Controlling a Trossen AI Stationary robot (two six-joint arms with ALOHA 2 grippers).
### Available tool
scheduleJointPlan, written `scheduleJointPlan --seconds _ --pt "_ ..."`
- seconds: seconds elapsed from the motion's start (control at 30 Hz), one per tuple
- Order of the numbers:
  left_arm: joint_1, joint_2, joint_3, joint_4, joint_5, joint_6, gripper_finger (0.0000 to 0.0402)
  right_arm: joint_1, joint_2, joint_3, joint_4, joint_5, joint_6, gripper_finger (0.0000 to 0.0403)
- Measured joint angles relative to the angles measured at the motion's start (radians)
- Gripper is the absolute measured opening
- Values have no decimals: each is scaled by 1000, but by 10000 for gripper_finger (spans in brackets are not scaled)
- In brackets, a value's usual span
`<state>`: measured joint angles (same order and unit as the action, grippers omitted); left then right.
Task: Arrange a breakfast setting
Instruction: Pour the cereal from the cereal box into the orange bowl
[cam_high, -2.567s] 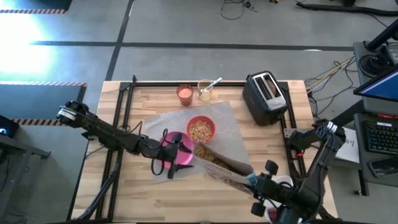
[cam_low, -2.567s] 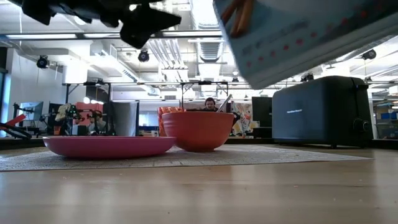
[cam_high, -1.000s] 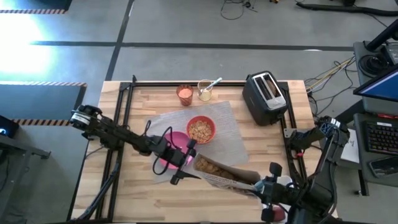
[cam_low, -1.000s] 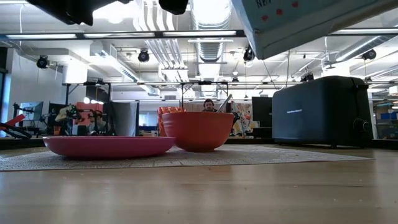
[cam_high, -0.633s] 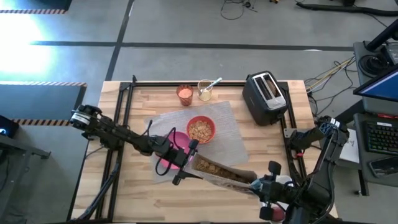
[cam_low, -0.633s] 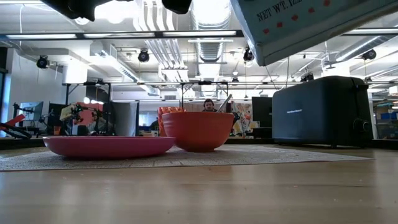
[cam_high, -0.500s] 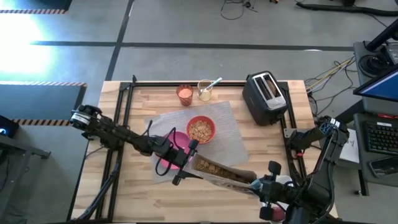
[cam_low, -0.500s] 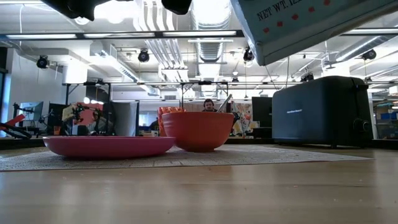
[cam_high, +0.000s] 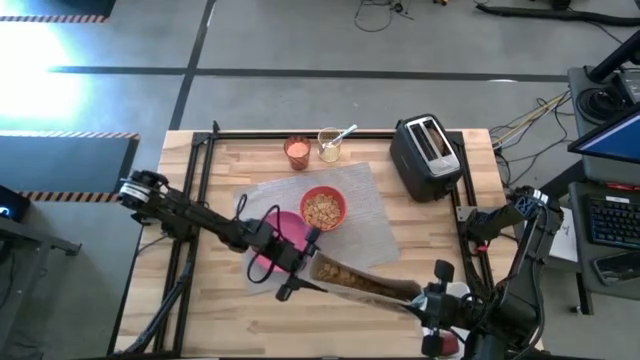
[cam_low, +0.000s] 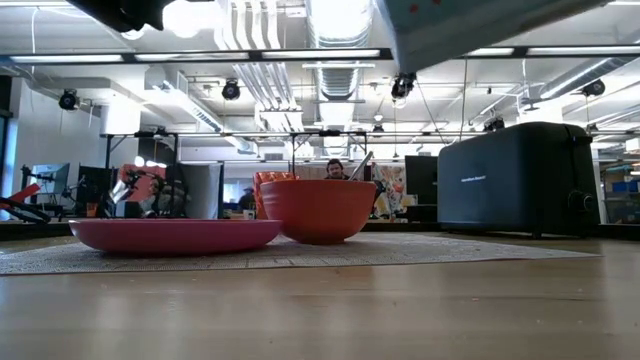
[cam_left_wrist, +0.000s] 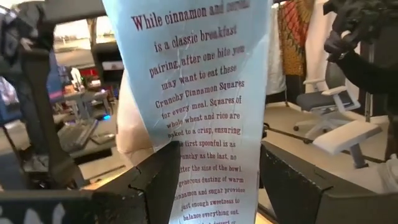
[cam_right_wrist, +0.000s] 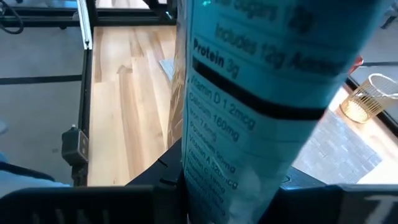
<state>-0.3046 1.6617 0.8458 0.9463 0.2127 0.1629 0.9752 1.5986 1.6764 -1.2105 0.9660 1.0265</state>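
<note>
A light-blue cereal box (cam_high: 365, 280) hangs slanted over the table's near middle, held at its near-right end by my right gripper (cam_high: 425, 298). My left gripper (cam_high: 298, 264) is at the box's other end, above the pink plate (cam_high: 288, 228). Its fingers are spread on either side of the box's narrow printed side (cam_left_wrist: 211, 124). The orange-red bowl (cam_high: 323, 208), filled with cereal, and the plate rest on the grey mat (cam_high: 365, 220). The small orange cup (cam_high: 297, 150) stands at the far edge. In the low view the box (cam_low: 470, 25) shows at the top. My left gripper has one finger (cam_left_wrist: 158, 177) on each side of the box's narrow printed side; I cannot tell whether they touch it. My right gripper holds the box by its near-right end (cam_right_wrist: 217, 155), with the fingers on its two broad faces. The box itself hides the contact. The box is lifted clear of the table and runs away from the fingers.
A black toaster (cam_high: 428, 155) stands at the far right. A glass with a spoon in it (cam_high: 330, 145) is next to the cup. Bare wood lies along the near edge and to the left of the mat.
The cereal box has risen a little: in the low view less of it shows at the top of the picture than a second ago. The plate, bowl and toaster have not moved.
</note>
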Motion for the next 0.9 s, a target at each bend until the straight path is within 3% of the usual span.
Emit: scheduleJointPlan --seconds 0.37,0.67,0.9 --pt "4 28 23 8 -30 -41 195 0 2 0 5 -11 5 91" --pt "7 43 26 133 -61 -38 196 0 5 0 20 25 -17 91" --pt "7 90 65 111 5 -44 196 0 5 0 23 -11 -40 91"
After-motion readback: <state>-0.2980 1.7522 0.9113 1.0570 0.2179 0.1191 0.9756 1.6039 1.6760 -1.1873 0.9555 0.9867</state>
